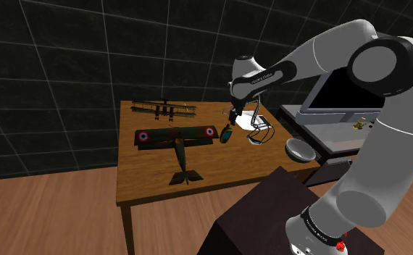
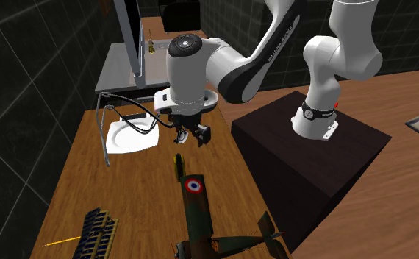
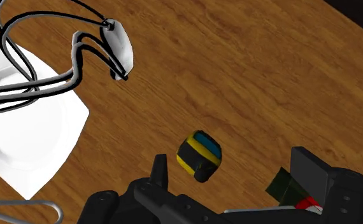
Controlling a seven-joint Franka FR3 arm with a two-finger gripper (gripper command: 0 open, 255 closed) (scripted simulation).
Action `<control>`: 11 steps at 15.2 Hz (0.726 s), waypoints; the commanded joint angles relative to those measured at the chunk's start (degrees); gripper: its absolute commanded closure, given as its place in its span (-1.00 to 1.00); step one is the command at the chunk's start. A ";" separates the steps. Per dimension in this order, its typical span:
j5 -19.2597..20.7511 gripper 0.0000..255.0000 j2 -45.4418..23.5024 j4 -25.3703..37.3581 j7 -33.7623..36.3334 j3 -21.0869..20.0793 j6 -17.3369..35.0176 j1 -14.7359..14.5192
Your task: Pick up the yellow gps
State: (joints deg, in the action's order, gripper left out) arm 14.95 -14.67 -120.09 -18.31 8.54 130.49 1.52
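One gps (image 3: pixel 199 154): yellow-banded, lying near the plate (image 3: pixel 27 127).
Gripper (image 3: pixel 232 163): fingers (image 3: pixel 160 173) spread, empty, over the gps (lined up, I judge, to drop and clasp it).

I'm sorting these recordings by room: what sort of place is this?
Probably a home study or hobby room: a wooden table holding a model biplane, a grey desk with a monitor beside it, and dark tiled walls.
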 commanded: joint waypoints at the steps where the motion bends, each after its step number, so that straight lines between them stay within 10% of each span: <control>1: 0.49 -1.00 -4.47 3.04 -0.75 0.06 0.76 0.22; 11: 1.61 -1.00 -16.71 9.72 -1.34 0.24 5.02 0.90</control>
State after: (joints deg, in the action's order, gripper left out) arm 16.55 -30.66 -110.65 -19.75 8.78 135.05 2.37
